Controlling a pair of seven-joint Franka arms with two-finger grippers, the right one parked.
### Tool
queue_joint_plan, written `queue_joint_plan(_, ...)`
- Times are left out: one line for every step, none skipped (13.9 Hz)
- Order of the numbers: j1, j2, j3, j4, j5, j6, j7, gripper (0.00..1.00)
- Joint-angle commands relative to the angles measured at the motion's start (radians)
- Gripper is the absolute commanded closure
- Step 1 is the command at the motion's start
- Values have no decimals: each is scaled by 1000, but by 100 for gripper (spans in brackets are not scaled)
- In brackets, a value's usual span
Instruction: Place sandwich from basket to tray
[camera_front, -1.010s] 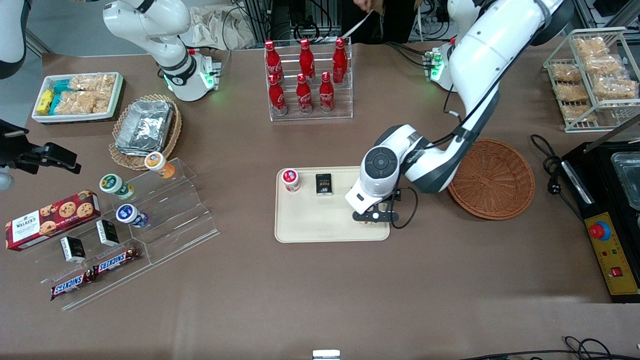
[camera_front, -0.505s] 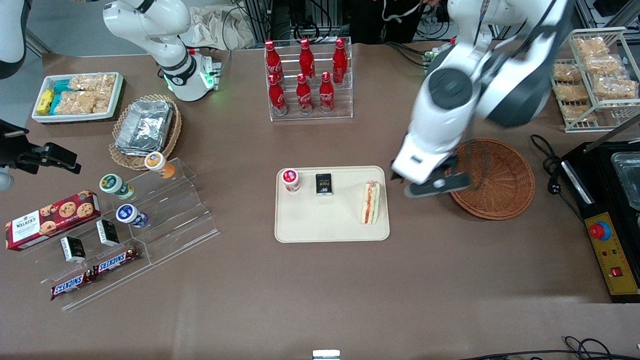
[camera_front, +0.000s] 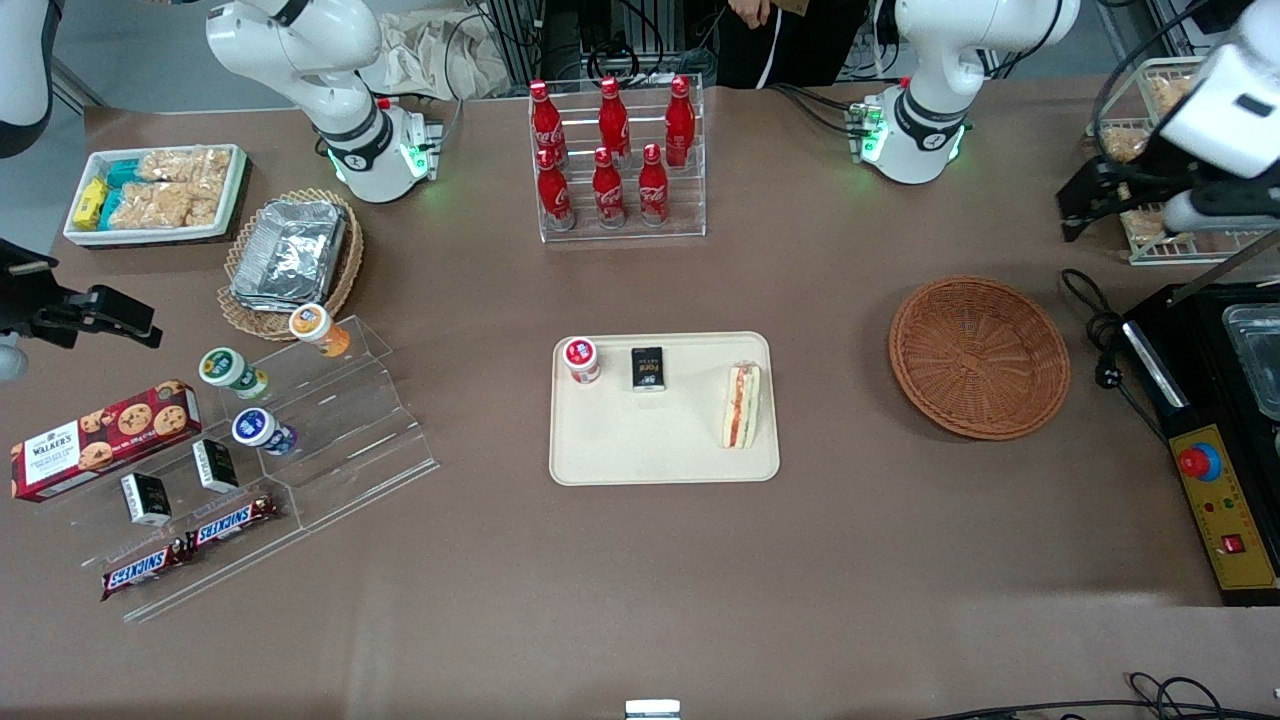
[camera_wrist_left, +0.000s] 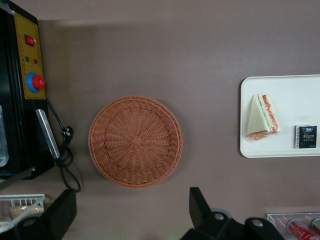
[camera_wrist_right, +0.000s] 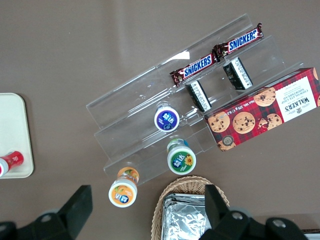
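You are looking at a brown counter that is carrying everything. The tray is sitting near its middle, and the basket is lying at the tray's three o'clock in the front view, toward the working arm's end, with nothing in it. The front view is showing you the gripper raised high over the wire rack of snack bags, at about one o'clock from the basket. The left wrist view is giving you what the front view is not: the two dark fingers are standing wide apart, with nothing between them, well above the counter. The sandwich is resting on the tray at the end nearest the basket. In the front view it is showing only its red and green filling edge; the left wrist view is showing its white triangular face.
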Motion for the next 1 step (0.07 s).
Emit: queue_joint_plan(-13,77,3,71,-15,-7,33,0)
